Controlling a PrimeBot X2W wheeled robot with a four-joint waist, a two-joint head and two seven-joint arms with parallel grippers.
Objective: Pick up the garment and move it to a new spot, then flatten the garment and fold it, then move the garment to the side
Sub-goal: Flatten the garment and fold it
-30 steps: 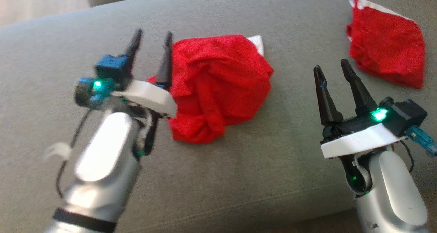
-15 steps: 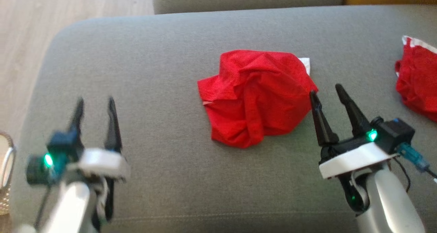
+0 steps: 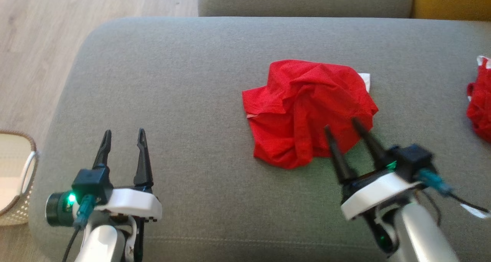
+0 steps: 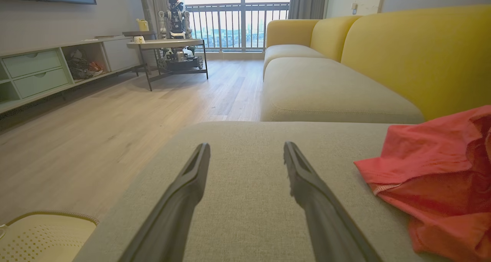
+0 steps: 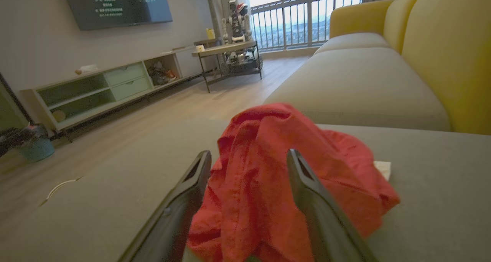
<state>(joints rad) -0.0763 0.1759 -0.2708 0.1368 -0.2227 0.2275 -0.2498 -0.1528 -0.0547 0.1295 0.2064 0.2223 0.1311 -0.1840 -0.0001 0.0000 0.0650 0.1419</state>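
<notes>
Cut off: second red cloth [image 3: 479, 108], right of crumpled red fabric garment [image 3: 303, 101].
Surface: grey upholstered cushion [image 3: 172, 81].
Our tools: left gripper [image 3: 124, 131], right gripper [image 3: 340, 123] splayed, empty.

The grey seat cushion [image 3: 184, 81] lies bare from 6 round to 12 o'clock of the crumpled red garment [image 3: 307, 108], leaving wide passage around the left end effector [image 3: 124, 131]. The right end effector [image 3: 340, 123] reaches over that garment's 5 o'clock edge. A second red garment [image 3: 479, 112] bounds the 3 o'clock side. A basket [image 3: 19, 134] stands off the cushion's 8 o'clock corner.
</notes>
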